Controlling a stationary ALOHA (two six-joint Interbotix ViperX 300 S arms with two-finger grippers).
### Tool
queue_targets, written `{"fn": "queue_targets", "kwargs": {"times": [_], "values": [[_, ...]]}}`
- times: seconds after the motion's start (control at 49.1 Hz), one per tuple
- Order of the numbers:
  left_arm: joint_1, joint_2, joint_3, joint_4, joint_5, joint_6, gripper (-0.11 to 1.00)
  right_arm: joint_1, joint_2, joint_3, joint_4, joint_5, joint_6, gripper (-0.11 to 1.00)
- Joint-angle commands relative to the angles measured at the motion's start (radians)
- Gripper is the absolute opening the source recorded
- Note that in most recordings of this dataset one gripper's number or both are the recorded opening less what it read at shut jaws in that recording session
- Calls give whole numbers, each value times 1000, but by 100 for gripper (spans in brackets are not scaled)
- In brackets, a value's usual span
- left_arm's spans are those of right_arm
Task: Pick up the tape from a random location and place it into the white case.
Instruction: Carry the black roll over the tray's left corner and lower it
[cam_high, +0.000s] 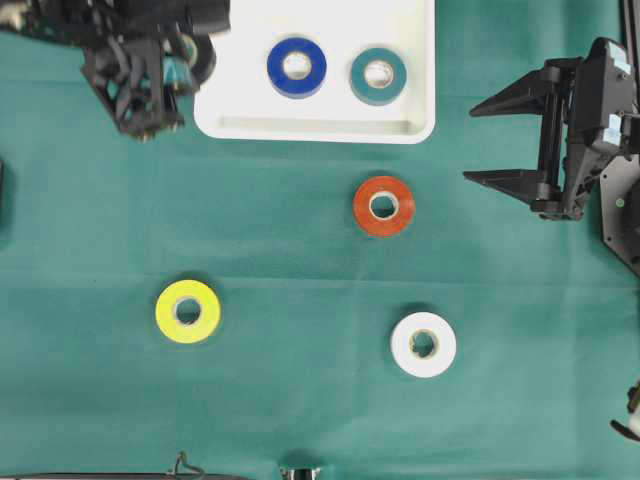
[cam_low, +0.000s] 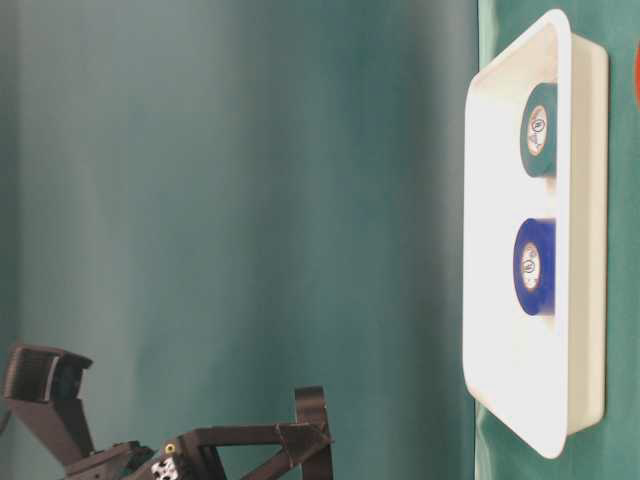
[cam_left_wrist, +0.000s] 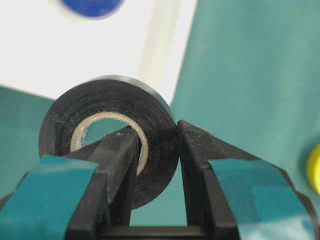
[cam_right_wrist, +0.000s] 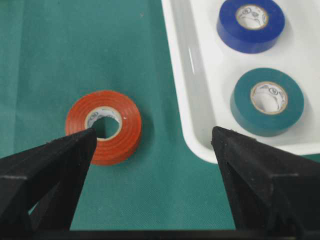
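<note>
Black tape (cam_left_wrist: 107, 135) upright in left claw (cam_left_wrist: 155, 150), hole facing camera

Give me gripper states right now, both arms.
Left gripper: shut on the black tape roll, one finger through its core.
Right gripper: open, holding nothing.
</note>
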Motion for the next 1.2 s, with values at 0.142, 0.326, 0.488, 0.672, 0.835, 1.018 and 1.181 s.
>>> {"fn": "queue_targets", "kwargs": {"times": [0.142, 0.326, 0.488, 0.672, 0.835, 1.018, 1.181], "values": [[69, -17, 2, 5, 3, 26, 19, -2, 2, -14, 0, -3, -2, 90], [72, -23, 11, 5, 3, 26, 19, 0, 0, -17, -2, -3, -2, 90], [72, -23, 11, 5, -2, 26, 19, 0, 0, -17, 0, -3, -2, 90], [72, 2, -6, 5, -21, 28, 19, 0, 0, -17, -2, -3, -2, 90], [72, 64, -61, 5, -41, 31, 19, -2, 0, -17, -3, -3, -3, 90], [72, 155, -155, 5, -43, 63, 19, 0, 0, -17, -3, -3, -3, 90], [72, 229, -224, 5, -43, 97, 19, 0, 0, -14, -3, -3, -3, 90]]}}
